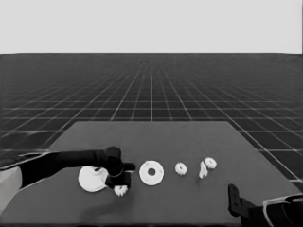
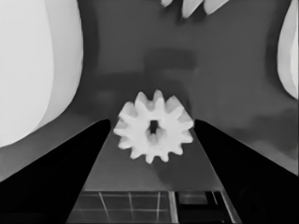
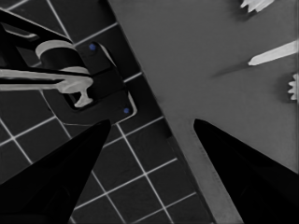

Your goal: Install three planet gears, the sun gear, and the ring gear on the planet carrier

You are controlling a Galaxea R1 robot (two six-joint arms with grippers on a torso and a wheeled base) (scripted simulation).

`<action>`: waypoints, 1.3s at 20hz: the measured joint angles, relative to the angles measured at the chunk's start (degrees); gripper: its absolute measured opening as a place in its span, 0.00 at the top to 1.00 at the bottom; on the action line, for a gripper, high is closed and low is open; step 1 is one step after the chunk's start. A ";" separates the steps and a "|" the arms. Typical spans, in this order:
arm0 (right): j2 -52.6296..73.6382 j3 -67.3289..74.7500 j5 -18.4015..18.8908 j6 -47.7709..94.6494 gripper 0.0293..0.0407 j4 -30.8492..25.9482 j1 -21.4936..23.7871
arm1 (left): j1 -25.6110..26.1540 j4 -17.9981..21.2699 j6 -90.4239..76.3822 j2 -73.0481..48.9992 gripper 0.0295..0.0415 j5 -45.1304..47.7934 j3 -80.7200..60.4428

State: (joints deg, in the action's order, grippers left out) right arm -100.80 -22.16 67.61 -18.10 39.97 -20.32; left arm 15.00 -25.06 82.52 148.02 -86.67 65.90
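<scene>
On the table (image 1: pixel 189 198) we see the larger round part (image 1: pixel 91 179) just beside the left gripper (image 1: pixel 118 181), and the smaller round part (image 1: pixel 151 172) on its other side. Between its spread fingers (image 2: pixel 70 172) lies one small gear (image 2: pixel 153 126) — ungripped, with gaps either side. The right gripper (image 3: pixel 152 123) waits open over the table's edge — away from every part.
</scene>
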 joint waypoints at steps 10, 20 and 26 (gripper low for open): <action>0.00 0.00 0.00 0.00 0.19 0.00 0.00 | 0.39 -0.42 -0.28 0.15 0.86 0.27 0.52; 0.00 0.00 0.00 0.00 0.19 0.00 0.00 | -12.56 12.29 4.87 -1.70 0.86 -2.85 -7.29; 0.00 0.00 0.00 0.00 0.19 0.00 0.00 | -13.99 13.79 7.65 12.44 0.86 -3.48 4.42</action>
State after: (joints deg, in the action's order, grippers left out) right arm -100.80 -22.16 67.61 -18.10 39.97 -20.32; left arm 1.01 -11.28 90.17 160.47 -90.15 70.32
